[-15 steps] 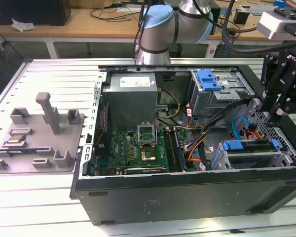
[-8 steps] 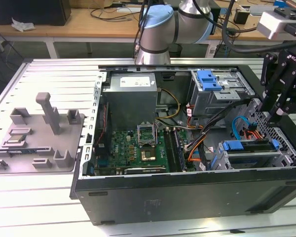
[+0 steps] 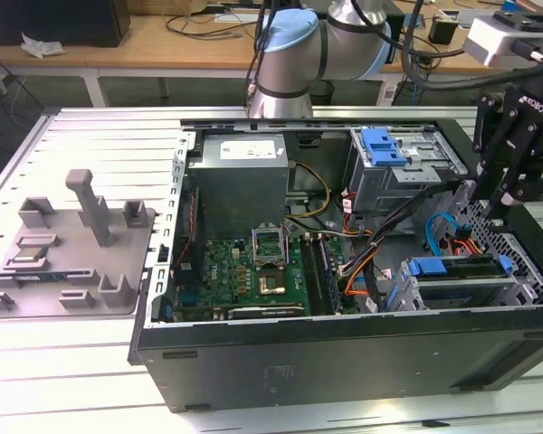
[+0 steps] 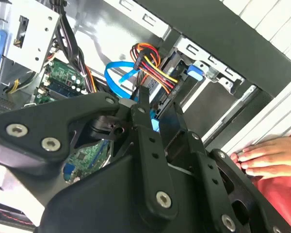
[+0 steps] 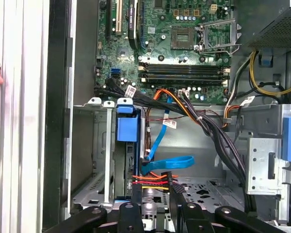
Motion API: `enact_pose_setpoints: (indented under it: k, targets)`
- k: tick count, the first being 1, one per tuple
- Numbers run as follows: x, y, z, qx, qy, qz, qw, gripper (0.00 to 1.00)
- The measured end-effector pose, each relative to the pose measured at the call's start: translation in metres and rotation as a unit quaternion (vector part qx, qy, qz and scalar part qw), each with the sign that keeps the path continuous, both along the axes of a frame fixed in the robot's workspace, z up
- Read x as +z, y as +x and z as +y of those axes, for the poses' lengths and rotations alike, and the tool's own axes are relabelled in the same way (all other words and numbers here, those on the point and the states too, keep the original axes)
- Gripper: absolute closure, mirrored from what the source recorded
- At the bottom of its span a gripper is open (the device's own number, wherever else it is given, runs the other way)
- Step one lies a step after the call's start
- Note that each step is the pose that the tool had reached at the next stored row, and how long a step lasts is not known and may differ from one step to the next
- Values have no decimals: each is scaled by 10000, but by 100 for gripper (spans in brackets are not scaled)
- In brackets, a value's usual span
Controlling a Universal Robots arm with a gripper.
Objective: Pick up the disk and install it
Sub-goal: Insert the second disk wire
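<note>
Gripper [image 3: 490, 206] (fingers part open) above disk [image 3: 460, 274]

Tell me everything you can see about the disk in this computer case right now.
The disk is a flat, silvery-grey metal drive with a blue plastic carrier rail along its upper edge. It looks seated on edge in the metal drive cage, at the near corner of the open computer case on the exterior view's right. Red, orange and yellow wires and a thin blue cable run by one end; whether they are plugged in is unclear. The gripper hangs just above.
</note>
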State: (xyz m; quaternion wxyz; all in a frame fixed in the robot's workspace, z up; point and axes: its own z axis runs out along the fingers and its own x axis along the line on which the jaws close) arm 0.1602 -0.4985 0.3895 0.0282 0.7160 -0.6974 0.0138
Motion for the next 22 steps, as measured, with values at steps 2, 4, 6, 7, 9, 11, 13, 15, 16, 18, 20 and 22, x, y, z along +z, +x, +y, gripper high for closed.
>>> enact_pose_setpoints:
  k: [2, 4, 6, 7, 9, 11, 13, 15, 16, 18, 20, 22]
  targets:
    - [-3, -29, -4, 0, 0, 0, 10000, 64]
    - [-8, -62, -6, 0, 0, 0, 10000, 64]
    - [-14, -79, -16, -1, 0, 0, 10000, 64]
    - [-19, -87, -30, 0, -1, 0, 10000, 64]
    - [-26, -95, -62, 0, 0, 0, 10000, 64]
    - [-36, -105, -86, 0, 0, 0, 10000, 64]
    - [-49, -115, -89, 0, 0, 0, 10000, 64]
    - [-67, -125, -89, 0, 0, 0, 10000, 64]
    - [-74, -128, -89, -1, 0, 0, 10000, 64]
    - [-88, -131, -89, 1, 0, 0, 10000, 64]
    - [-100, -134, -89, 0, 0, 0, 10000, 64]
    - [-115, -136, -89, 0, 0, 0, 10000, 64]
